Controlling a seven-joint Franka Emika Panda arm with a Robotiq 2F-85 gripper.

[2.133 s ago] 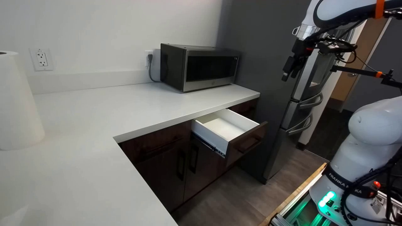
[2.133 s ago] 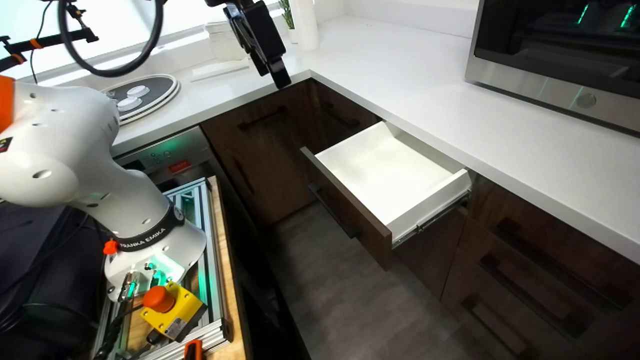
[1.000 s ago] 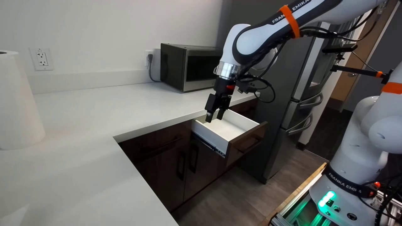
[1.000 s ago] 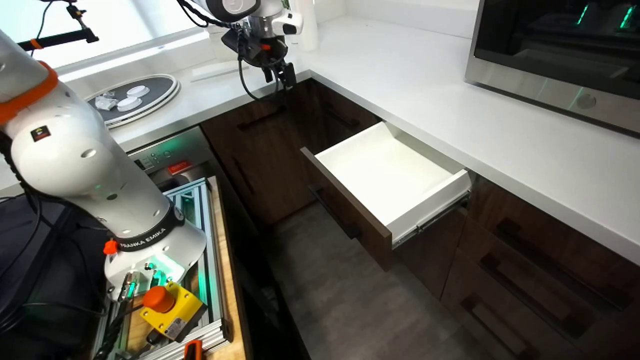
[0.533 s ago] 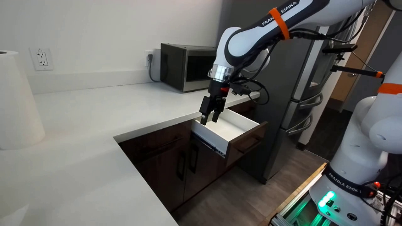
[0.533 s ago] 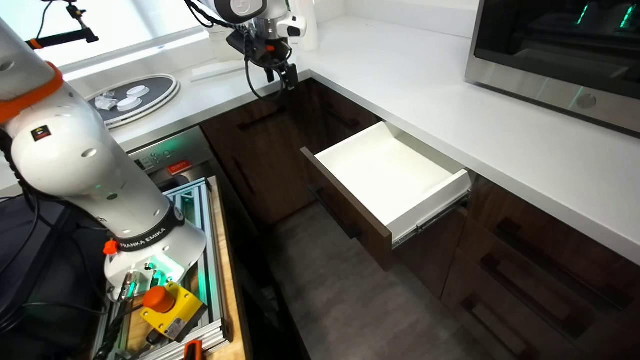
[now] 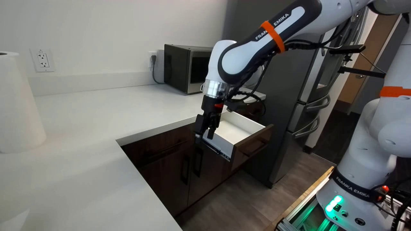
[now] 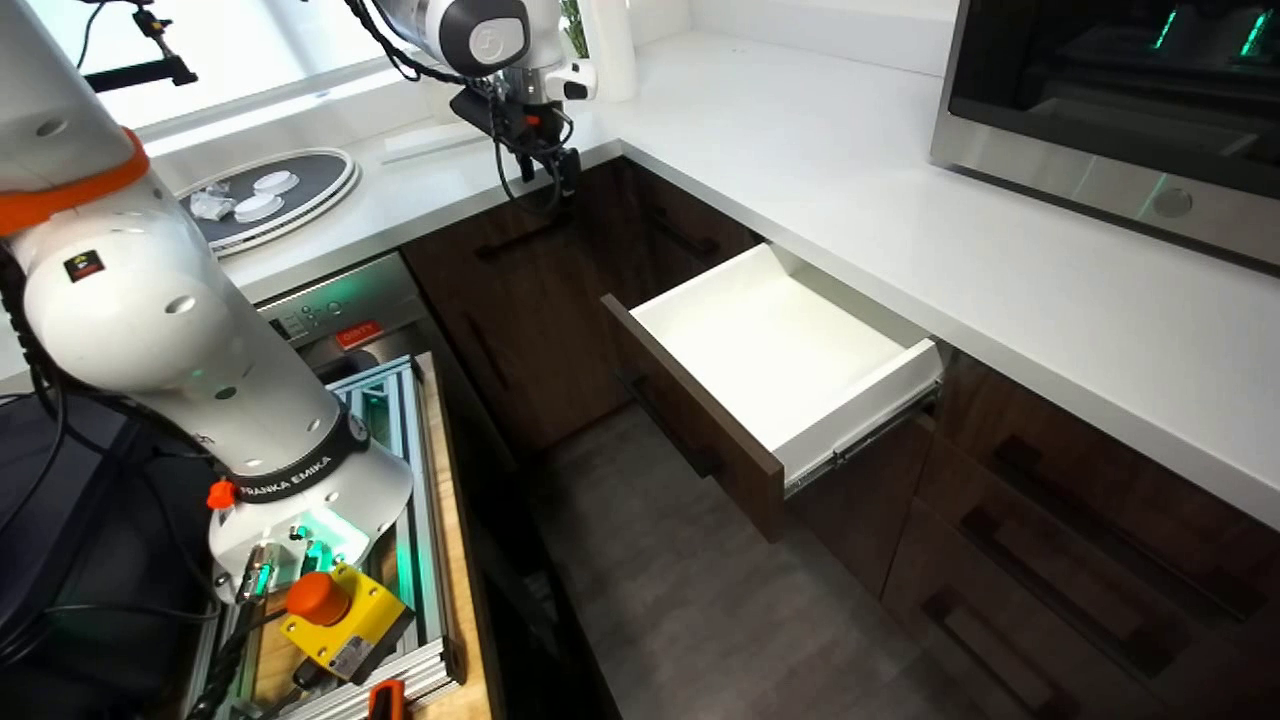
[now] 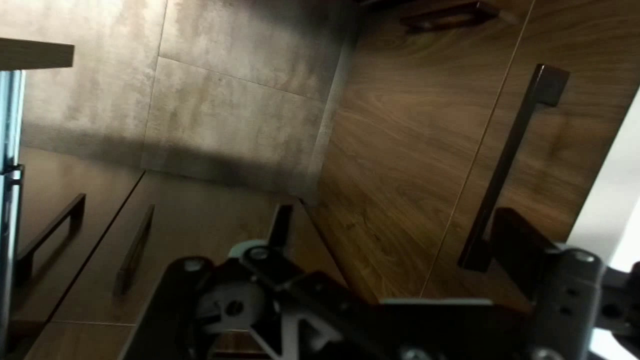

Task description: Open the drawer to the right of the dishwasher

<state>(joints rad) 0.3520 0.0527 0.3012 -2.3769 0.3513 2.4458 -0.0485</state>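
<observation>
The drawer (image 8: 450, 252), with a dark brown wood front, is shut beside the dishwasher (image 8: 335, 298); its inside is hidden. In the wrist view its front (image 9: 565, 150) is at the right with a long dark handle (image 9: 510, 155). In an exterior view the handle (image 8: 522, 240) lies below the counter. My gripper (image 7: 205, 136) is black, open and empty, pointing down; it is also in an exterior view (image 8: 548, 174) and the wrist view (image 9: 395, 212). One finger appears beside the handle's lower end in the wrist view; I cannot tell whether they touch.
A narrower drawer (image 8: 770, 350) with a white inside stands open along the adjoining counter (image 7: 96, 112). Its slide rail (image 9: 10, 150) is at the left of the wrist view. A microwave (image 7: 183, 70) and a paper towel roll (image 7: 19, 106) stand on the counter.
My gripper has swung from near the refrigerator over the open drawer, then left and down to the counter corner. Neither the shut drawer nor the open drawer has moved.
</observation>
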